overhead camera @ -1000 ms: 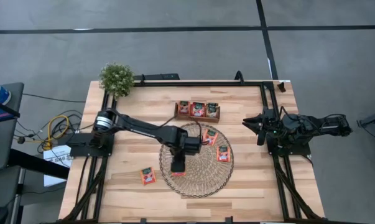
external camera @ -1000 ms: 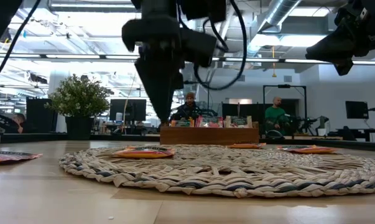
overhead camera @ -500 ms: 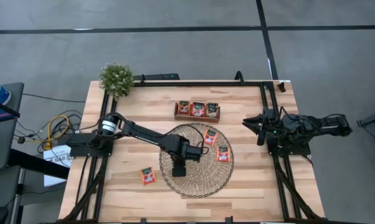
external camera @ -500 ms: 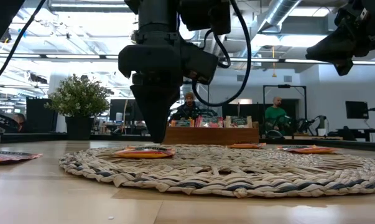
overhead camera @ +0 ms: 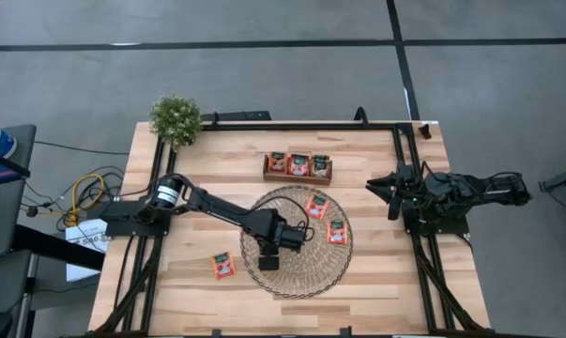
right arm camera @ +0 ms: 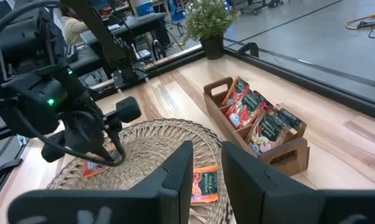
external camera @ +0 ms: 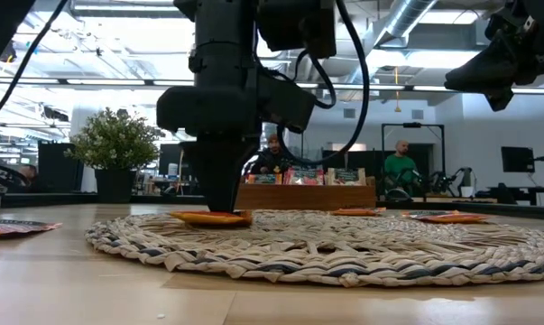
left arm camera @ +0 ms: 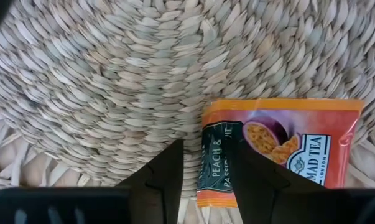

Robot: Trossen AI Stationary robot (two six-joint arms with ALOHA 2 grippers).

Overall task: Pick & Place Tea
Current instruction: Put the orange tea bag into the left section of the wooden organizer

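Overhead, we see the left gripper (overhead camera: pixel 268 262) down on the round woven straw mat (overhead camera: pixel 311 272), hiding what lies beneath. Its wrist view reveals parted fingers (left arm camera: pixel 165 177) straddling the edge of an orange square tea sachet (left arm camera: pixel 280 149) lying flat on the mat. A second ago this gripper hung higher. The right gripper (overhead camera: pixel 391 197) waits at the table's right side, fingers slightly apart.

The left gripper (external camera: pixel 219 209) has dropped from above the woven mat (external camera: pixel 344 248) until its open fingers (left arm camera: pixel 165 177) straddle one edge of an orange tea sachet (left arm camera: pixel 280 149) near the mat's front left rim, the arm folding lower.
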